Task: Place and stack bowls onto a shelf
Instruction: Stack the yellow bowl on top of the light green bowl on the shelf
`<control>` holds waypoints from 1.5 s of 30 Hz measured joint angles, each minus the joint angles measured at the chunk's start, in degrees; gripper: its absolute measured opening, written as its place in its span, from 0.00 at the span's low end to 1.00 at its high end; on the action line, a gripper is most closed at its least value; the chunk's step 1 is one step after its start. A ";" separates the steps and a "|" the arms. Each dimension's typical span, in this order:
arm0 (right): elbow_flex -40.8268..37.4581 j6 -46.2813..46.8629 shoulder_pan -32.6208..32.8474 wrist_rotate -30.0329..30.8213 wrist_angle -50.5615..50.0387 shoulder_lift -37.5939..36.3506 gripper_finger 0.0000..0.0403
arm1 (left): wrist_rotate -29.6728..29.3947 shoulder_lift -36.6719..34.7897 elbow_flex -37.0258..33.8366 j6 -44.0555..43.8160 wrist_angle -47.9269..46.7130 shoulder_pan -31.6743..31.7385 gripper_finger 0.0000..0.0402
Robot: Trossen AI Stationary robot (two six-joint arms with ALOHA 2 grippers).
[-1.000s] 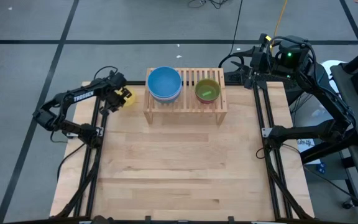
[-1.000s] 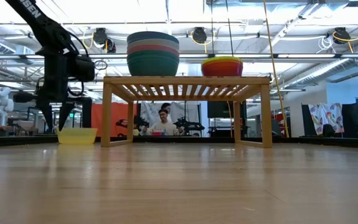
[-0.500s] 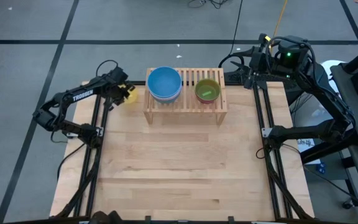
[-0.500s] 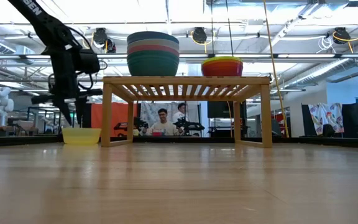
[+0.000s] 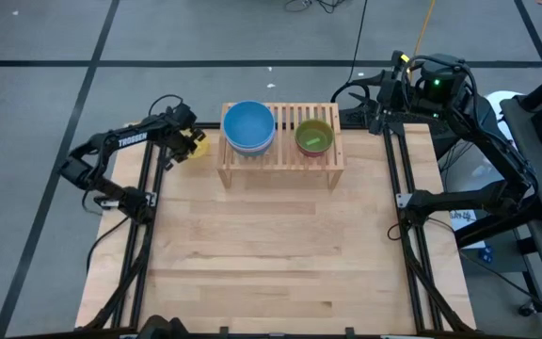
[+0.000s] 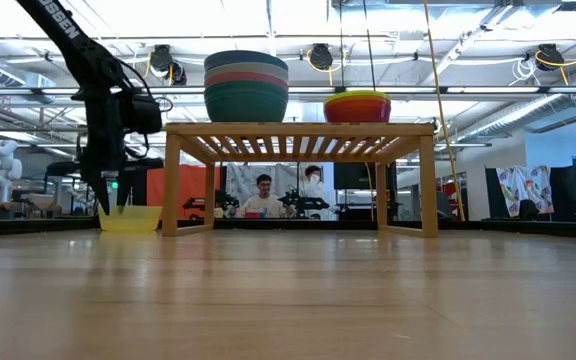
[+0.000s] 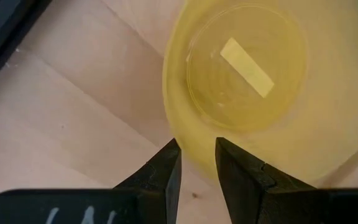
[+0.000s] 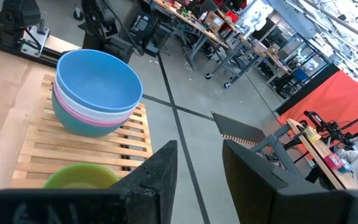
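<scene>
The small yellow bowl (image 7: 247,68) stands on its base on the table (image 5: 271,245), left of the light-wood shelf (image 5: 285,162). My left gripper (image 7: 197,146) is open and hangs over the bowl's rim, pointing down, one finger outside and one inside; in the low view its tips (image 6: 115,205) reach rim height. On the slatted top sit a stack of large bowls with blue on top (image 5: 248,125) and a small stack topped by lime green (image 5: 314,137). My right gripper (image 8: 197,149) is open and waits beyond the shelf's right end (image 5: 381,94). My left gripper straddles the yellow bowl's rim (image 7: 188,158) on its side away from the shelf, coming from above and pointing down, with a gap still between the fingers. Whether either finger touches the rim, I cannot tell. The bowl rests on the table.
The shelf stands at the table's far edge, its left leg (image 6: 171,180) close to the yellow bowl (image 6: 133,219). Slats between the two stacks (image 5: 285,127) are bare. People sit at benches in the room behind the shelf (image 6: 263,195).
My left gripper has moved a little toward the shelf, rising briefly, then come down over the yellow bowl's rim. The right arm has kept still.
</scene>
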 joint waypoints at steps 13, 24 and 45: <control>0.00 0.15 0.00 0.07 0.00 0.00 0.30 | 0.89 3.94 0.00 10.28 2.99 0.00 0.25; 0.00 0.17 -0.02 0.09 0.00 0.00 0.30 | 2.10 4.26 0.00 17.51 2.90 0.00 0.02; -0.02 0.20 -0.02 0.11 -1.11 0.00 0.30 | -0.99 -25.99 0.00 21.04 -20.03 -0.24 0.01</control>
